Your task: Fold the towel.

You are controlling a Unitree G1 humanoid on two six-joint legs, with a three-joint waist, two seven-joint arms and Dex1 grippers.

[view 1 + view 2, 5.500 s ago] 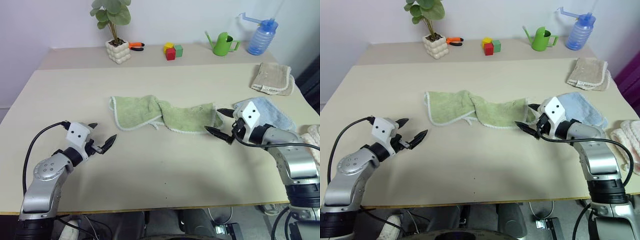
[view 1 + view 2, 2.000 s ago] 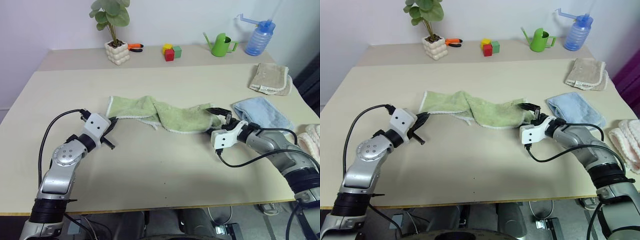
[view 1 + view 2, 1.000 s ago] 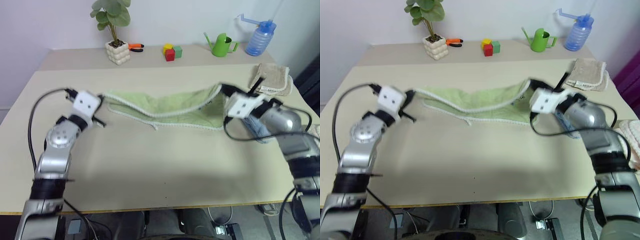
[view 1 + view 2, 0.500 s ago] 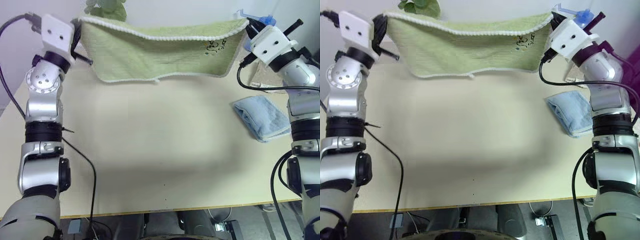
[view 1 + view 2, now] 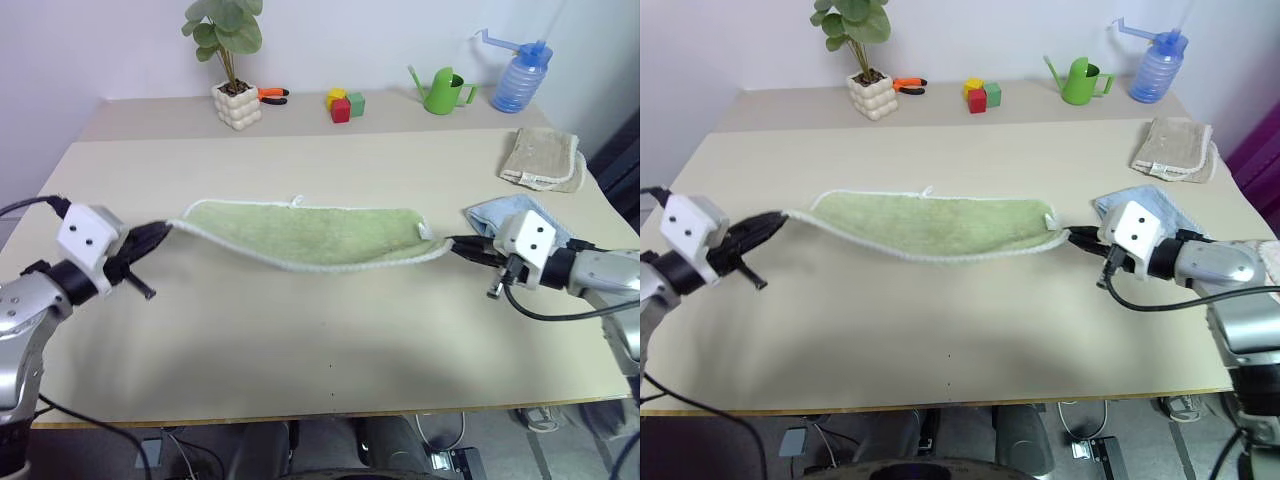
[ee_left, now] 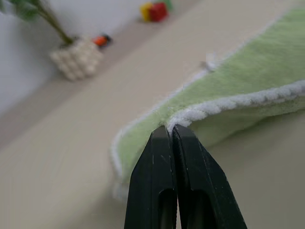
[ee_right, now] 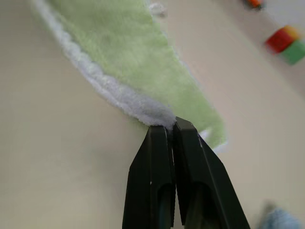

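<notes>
Left eye view: towel (image 5: 305, 233) stretched out across the middle of the counter (image 5: 330, 330), far edge lying on the surface, near white edge strung between the two hands. Left hand (image 5: 160, 231) clamped on the towel's left corner, right hand (image 5: 458, 243) clamped on its right corner. Blue towel (image 5: 500, 215) just behind the right hand, beige towel (image 5: 543, 158) further back on the right. Back ledge: potted plant (image 5: 232, 70), pliers (image 5: 272, 94), toy blocks (image 5: 343, 103), green watering can (image 5: 442, 89), blue spray bottle (image 5: 518, 72).

Right eye view: same layout, nothing extra.

Left wrist view: fingers (image 6: 155, 191) pressed together, white stitched hem pinched at the tips; plant pot blurred behind.

Right wrist view: fingers (image 7: 188, 191) together on the white hem, green cloth running away from them, blocks blurred beyond.
</notes>
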